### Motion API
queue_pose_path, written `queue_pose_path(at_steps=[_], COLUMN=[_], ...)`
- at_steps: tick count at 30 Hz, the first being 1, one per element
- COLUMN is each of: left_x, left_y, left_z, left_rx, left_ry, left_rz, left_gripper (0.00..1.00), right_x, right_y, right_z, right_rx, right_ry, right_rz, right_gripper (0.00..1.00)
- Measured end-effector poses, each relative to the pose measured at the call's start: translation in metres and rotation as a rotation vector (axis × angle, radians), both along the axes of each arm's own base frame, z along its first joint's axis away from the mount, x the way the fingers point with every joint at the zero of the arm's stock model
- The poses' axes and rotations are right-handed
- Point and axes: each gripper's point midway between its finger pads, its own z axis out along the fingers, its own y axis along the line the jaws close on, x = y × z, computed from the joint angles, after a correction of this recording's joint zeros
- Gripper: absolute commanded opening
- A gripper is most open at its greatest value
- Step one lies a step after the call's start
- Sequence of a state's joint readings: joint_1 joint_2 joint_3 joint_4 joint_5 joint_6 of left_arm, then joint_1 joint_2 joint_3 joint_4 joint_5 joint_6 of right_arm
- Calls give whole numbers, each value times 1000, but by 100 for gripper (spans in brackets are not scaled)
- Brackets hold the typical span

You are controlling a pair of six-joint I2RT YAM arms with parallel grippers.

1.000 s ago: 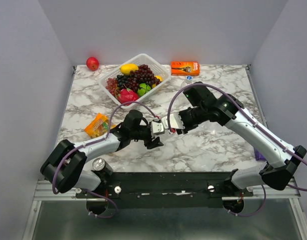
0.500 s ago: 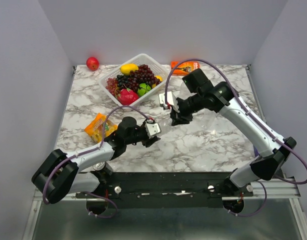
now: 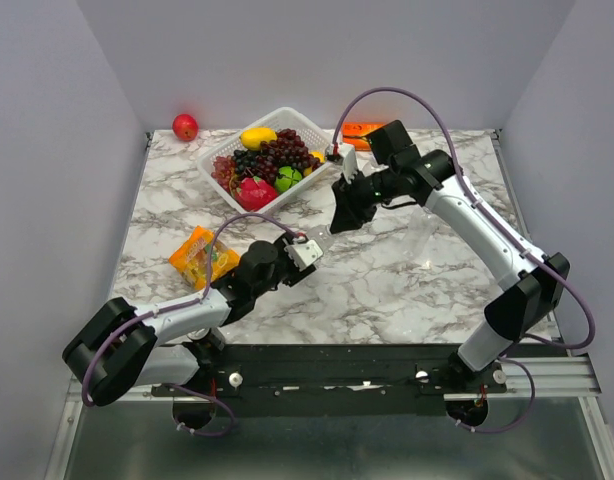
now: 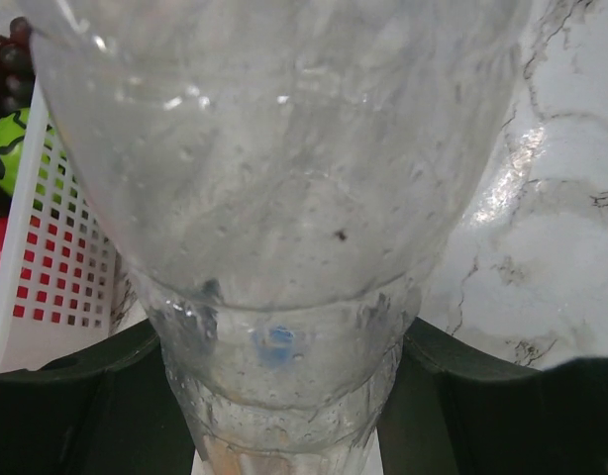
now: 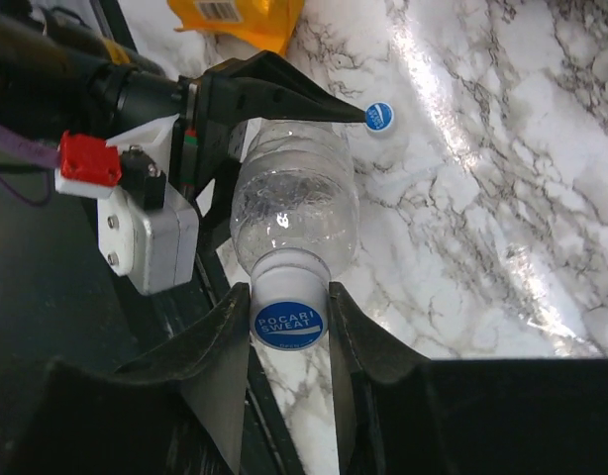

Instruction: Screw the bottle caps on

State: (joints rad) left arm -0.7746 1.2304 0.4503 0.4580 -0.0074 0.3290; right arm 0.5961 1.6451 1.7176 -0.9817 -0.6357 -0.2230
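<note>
**Cap on the Neck, Release to Come**

The left claw [image 4: 284,406] was clamped around the body of 1 clear bottle [image 5: 294,203], holding it over the middle of the counter [image 3: 407,290] with its neck pointing at the right arm. The right claw [image 5: 289,297] was closed on the blue cap [image 5: 288,324] sitting on that neck. The step looked like the tightening itself, though how far the thread had taken could not be told. The next move likely called for the right claw to let go of the cap while the left held firm.

A loose cap [image 5: 380,117] lay on the counter just beyond the bottle. The fruit basket [image 3: 287,115] stood close on the far left of the right claw, and an orange packet [image 3: 197,252] lay left. Another clear bottle lay on the marble to the right.
</note>
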Motion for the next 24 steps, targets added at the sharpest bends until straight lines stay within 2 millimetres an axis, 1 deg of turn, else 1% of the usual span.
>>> queue_pose_path(at_steps=[2,3,4,5,6,7,8,10,12,14,15,16,17,18,19,20,22,23,24], left_x=[1,2,2,1,1,1,1,2,-2,-8,-10,-13,-15,-15,-15,-14,-11,-9,-8], left_y=[4,6,7,8,9,9,6,-2,-12,-18,-19,-20,-21,-22,-22,-23,-24,-24,-25], left_z=[-3,-4,-5,-7,-8,-9,-5,6,14,12,10,8,5,4,3,3,5,6,9], left_rx=[13,20,26,33,37,37,26,-6,-34,-43,-42,-41,-39,-34,-31,-27,-17,-7,2], left_ry=[4,6,8,13,18,20,12,-7,-10,16,38,55,84,109,128,148,168,175,178], left_rz=[21,29,35,38,39,39,34,9,-36,-80,-98,-118,-143,-161,-176,-196,-228,-244,-263], left_gripper=[0,0,0,0,0,0,0,0,0,0,0,0,0,0,0,0,0,0,0], right_x=[4,5,6,7,8,9,12,22,36,48,50,51,46,44,36,27,0,-16,-26], right_y=[2,3,3,3,4,4,6,9,12,9,6,2,-7,-11,-16,-23,-38,-47,-52], right_z=[-3,-4,-6,-8,-9,-9,-7,1,20,47,60,72,82,83,86,82,66,53,45], right_rx=[-4,-6,-9,-13,-18,-24,-24,-18,5,37,49,57,54,50,46,29,-9,-33,-47], right_ry=[52,79,102,122,137,151,158,143,86,-17,-71,-130,-225,-238,-296,-343,-431,-470,-507], right_rz=[-69,-99,-125,-146,-161,-174,-177,-177,-161,-135,-111,-86,-23,-14,45,110,253,332,388], right_gripper=[14,19,29,52,61,66,73,75,76,76,76,76,76,76,76,76,76,76,76])
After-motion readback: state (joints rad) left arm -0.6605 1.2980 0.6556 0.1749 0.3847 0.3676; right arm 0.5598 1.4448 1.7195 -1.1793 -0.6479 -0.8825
